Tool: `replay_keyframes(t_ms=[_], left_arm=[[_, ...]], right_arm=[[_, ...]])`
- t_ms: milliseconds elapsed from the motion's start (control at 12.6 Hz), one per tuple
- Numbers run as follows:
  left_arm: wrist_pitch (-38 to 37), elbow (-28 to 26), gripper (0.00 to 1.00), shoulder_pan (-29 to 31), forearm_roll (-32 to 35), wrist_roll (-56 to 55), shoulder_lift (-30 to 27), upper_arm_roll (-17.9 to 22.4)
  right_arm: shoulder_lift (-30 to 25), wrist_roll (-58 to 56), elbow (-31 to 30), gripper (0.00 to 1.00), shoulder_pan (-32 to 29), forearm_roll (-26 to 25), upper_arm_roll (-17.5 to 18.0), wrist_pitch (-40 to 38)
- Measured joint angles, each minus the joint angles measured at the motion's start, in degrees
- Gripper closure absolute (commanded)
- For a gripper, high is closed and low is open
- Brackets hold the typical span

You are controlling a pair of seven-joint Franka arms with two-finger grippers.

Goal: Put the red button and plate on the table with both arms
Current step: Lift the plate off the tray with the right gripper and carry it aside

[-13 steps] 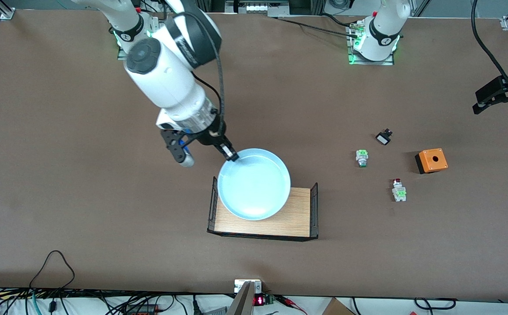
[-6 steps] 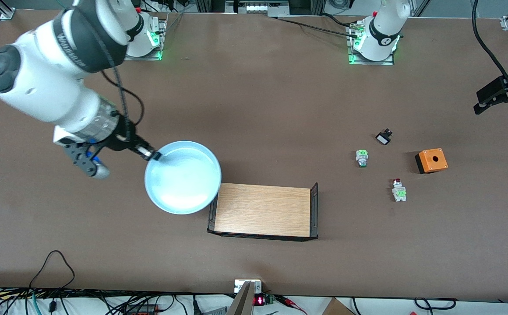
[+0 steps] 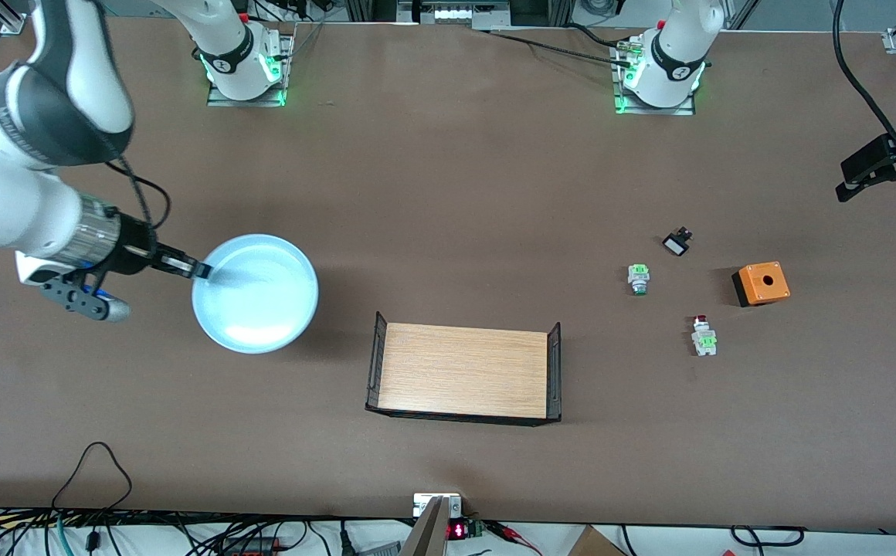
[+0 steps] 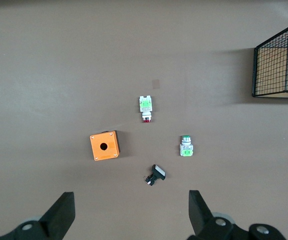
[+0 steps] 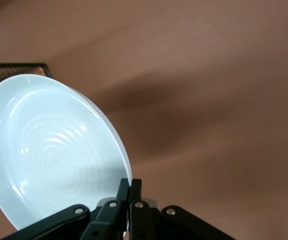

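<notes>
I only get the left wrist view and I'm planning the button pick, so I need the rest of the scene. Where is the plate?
Observer: The plate is over the table toward the right arm's end, clear of the wooden tray.
Operator: Is it set down or held?
Observer: Held. The right claw is shut on its rim, and the plate is tilted in the air.
</notes>
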Motion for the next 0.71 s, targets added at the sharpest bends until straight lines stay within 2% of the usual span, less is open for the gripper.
replay_keyframes(t_ms=[158,396,713], left_arm=[[0.0,0.0,0.0,0.0,0.0,0.0,0.0,0.0],[0.0,0.0,0.0,0.0,0.0,0.0,0.01,-0.04],[0.0,-0.01,0.0,0.0,0.0,0.0,0.01,-0.07]], right_arm=[[-0.98,-8.15,-3.74,1.0,-3.24,-1.53,-0.03,-0.55],[-1.14,-19.67,-8.44,1.0,-6.31,-7.56,-0.03,-0.58],[-1.45,-27.77,-15.01,1.0,-8.41,-10.77,-0.03,1.98]])
